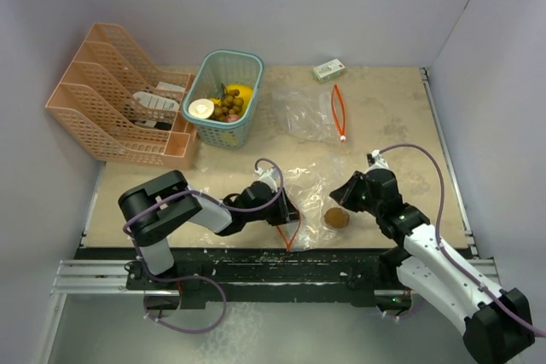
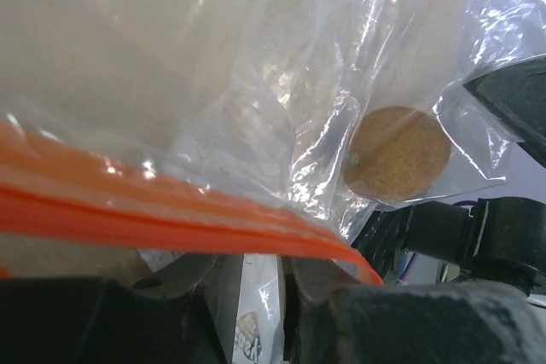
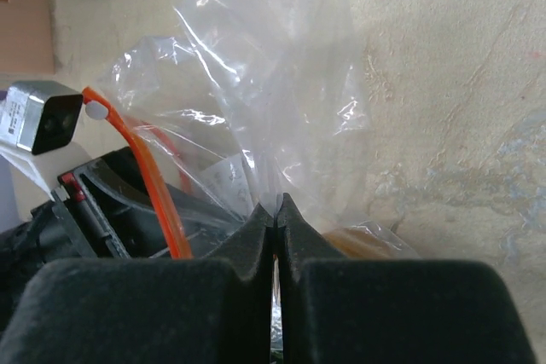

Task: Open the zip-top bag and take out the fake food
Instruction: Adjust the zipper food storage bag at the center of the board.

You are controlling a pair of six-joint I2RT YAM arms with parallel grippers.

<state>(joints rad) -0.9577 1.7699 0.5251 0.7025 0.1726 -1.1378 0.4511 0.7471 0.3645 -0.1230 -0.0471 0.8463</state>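
A clear zip-top bag [image 1: 309, 178] with an orange zip [image 1: 292, 234] lies at the near edge between both arms. One round brown fake food piece [image 1: 336, 217] is inside it, also seen in the left wrist view [image 2: 397, 153]. My left gripper [image 1: 286, 210] is slightly open at the bag's film just below the orange zip [image 2: 128, 210]. My right gripper [image 1: 343, 197] is shut on a fold of the bag's film [image 3: 275, 210], just above the brown piece [image 3: 367, 240]. A teal basket [image 1: 247, 130] holds a yellow fruit [image 1: 241, 92], a grape cluster [image 1: 228, 106] and a beige piece [image 1: 201, 109].
A second clear bag [image 1: 303, 112] with an orange zip [image 1: 339, 112] lies flat at the back. A small white-green box [image 1: 328, 69] sits by the back wall. An orange file rack [image 1: 111, 104] stands at the back left, next to the basket.
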